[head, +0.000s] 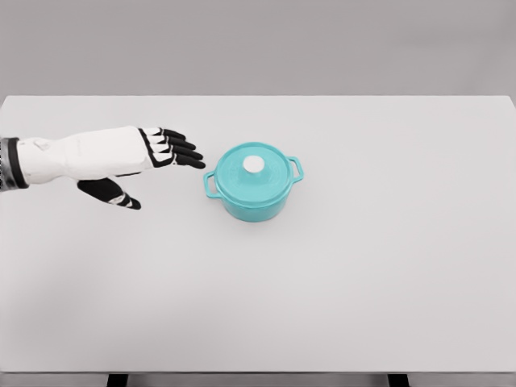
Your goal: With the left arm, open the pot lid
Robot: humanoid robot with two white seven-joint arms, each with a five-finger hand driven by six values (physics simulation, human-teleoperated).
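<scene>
Seen from the head camera: a wide, pale grey rectangular table [363, 282], filling almost the whole picture, with a plain grey wall behind its far edge.

Near the middle of the table, a little to the left and toward the far half: a small round turquoise cooking pot [256, 197], standing upright on the surface. On top of it, the matching turquoise round lid [251, 171], seated flat and closed, with a small white round knob [254, 164] in its centre. Two loop handles on the pot's sides, one at the left front and one at the right back.

Entering from the left edge of the picture: the white left arm [72, 157], stretched almost level toward the pot. At its end, the left hand [149, 161], white on the back with black fingers [181, 149]. Four fingers extended and slightly fanned, pointing right toward the pot; black thumb [113, 193] hanging apart below them, toward the camera. Nothing between the fingers, hand spread and empty. Fingertips near the left handle of the pot but clearly apart from it, with bare table between; not touching the lid or the knob.

Height of the hand above the table hard to judge from this view.
</scene>
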